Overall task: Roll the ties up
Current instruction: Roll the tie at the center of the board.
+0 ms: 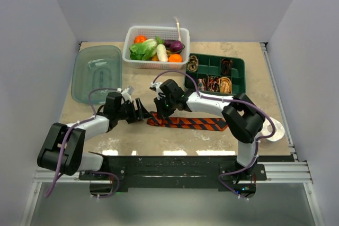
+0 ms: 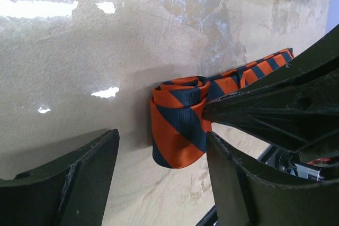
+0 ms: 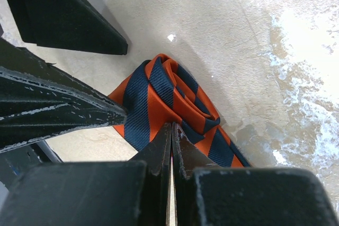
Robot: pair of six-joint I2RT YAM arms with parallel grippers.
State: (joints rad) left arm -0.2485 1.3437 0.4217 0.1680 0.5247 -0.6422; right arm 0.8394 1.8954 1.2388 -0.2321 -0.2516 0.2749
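Note:
The orange-and-navy striped tie [image 1: 193,123] lies flat across the table's middle, its left end rolled into a small coil [image 2: 177,125], which also shows in the right wrist view [image 3: 169,96]. My left gripper [image 1: 142,114] is open, its fingers [image 2: 69,183] standing either side of the coil without touching it. My right gripper [image 1: 159,110] is shut, its fingertips [image 3: 171,125] pressed against the coil's side from above; no fabric shows between them. Brown and tan coiled ties [image 1: 225,84] sit in the green tray's compartments.
A green divided tray [image 1: 207,66] stands behind the tie. A white basket [image 1: 131,56] of vegetables is at the back. A teal plastic lid [image 1: 96,72] lies at the back left. A white tape roll [image 1: 276,132] is at the right edge.

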